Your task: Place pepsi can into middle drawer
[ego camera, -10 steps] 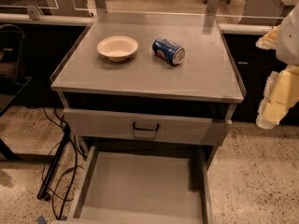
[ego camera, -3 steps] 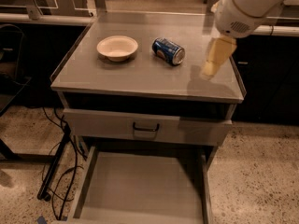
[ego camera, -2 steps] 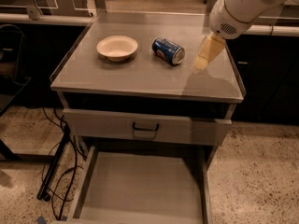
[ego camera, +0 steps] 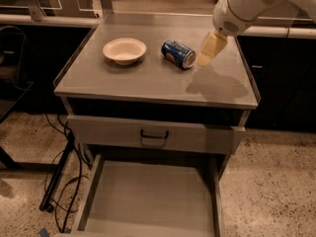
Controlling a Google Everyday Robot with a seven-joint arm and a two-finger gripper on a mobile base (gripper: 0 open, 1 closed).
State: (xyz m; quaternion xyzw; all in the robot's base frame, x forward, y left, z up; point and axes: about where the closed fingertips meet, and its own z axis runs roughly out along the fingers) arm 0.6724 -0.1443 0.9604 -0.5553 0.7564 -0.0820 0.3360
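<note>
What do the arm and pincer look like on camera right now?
The arm is a bulky, rounded white shell with a dotted grille near its end. The pincer, just beside the pepsi can, is pale cream-yellow and tapered. No cables show.

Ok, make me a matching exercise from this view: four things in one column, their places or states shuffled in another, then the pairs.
1. pepsi can
2. bowl
3. gripper
4. middle drawer

A. pulled open, lowest in view
B. upright, left on the cabinet top
C. on its side, mid-top
D. hanging by the can's right end

Pairs: 1-C, 2-B, 3-D, 4-A
</note>
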